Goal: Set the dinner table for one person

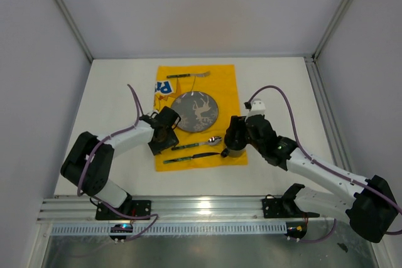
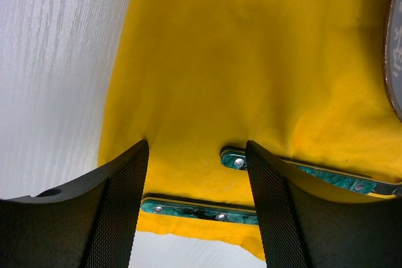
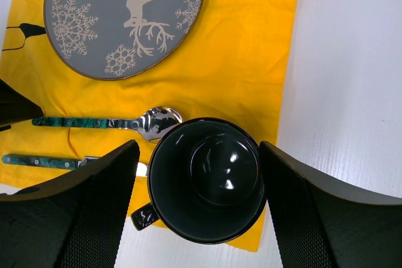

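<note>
— Yellow cloth point(image 1: 226, 80) is lying mid-way across the dinner table point(image 1: 282, 92), the white top spreading all round it. From above I am seeing a grey reindeer plate point(image 1: 195, 112), a fork point(image 1: 188, 75) beyond it, and a spoon point(image 1: 198, 144) and knife point(image 1: 195, 157) on the near side.

— And the arms?

— Over the cloth's left edge the left gripper point(image 1: 164, 131) is hanging. The right gripper point(image 1: 235, 139) is sitting over a black mug point(image 1: 235, 150) at the near right corner.

— What is the left wrist camera giving?

— Jaws standing apart with nothing between them, only cloth. The two green handles are lying just beneath.

— And the right wrist?

— Jaws spread wide, one finger point(image 3: 94, 211) on each side of the mug point(image 3: 207, 180). The right pad is looking close enough to touch. A sliver of cloth is showing on the left, so it is not gripping.

— So how should it go?

— I am judging the mug to be the step in hand. It wants keeping upright. The mug handle point(image 3: 141, 216) is pointing toward the left finger, and the knife tip is lying close by the base. So the fingers should be parting evenly and rising straight, dragging nothing.
</note>
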Controlling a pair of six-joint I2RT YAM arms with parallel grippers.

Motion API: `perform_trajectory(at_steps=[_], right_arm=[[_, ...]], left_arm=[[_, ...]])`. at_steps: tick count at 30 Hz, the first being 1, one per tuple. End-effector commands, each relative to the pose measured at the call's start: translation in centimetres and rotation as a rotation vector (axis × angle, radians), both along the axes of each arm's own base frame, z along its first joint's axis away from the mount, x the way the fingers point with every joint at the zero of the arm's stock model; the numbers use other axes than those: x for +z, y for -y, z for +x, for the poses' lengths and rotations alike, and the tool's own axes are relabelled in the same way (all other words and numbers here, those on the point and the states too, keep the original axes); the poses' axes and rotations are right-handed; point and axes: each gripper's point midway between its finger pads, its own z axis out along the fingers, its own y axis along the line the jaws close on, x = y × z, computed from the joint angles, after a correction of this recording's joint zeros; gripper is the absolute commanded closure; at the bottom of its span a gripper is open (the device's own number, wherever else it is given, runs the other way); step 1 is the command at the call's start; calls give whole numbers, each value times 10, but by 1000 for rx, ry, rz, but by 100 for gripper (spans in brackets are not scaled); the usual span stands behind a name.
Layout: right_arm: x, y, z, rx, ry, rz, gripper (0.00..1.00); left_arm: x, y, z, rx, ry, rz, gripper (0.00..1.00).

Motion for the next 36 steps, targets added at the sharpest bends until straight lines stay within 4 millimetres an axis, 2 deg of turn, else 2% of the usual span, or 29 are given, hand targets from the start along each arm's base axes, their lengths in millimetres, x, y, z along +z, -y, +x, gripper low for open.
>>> perform_trajectory(at_steps=[1,7,11,12,15,17,25,36], right_arm=[[11,1,4,-18,35,19,20],[8,2,4,-27,26,20,20],[7,2,5,-31,25,18,20],[7,2,5,-32,25,18,20],[5,1,5,-30,19,16,20],[5,1,5,-28,17,16,20],[8,-1,8,-27,21,11,20],[6,0,9,-23,23,-11,20]], left_arm=[[5,3,12,-13,46,9,35],[-1,4,11,-14,29,16,35],[7,-15,13,37,39,112,36],[9,-29,8,55,25,182,36],[18,-48,6,110,21,283,36],[20,-50,7,121,8,304,35],[2,-47,-3,113,-72,305,36],[8,-53,-5,126,-96,348,36]])
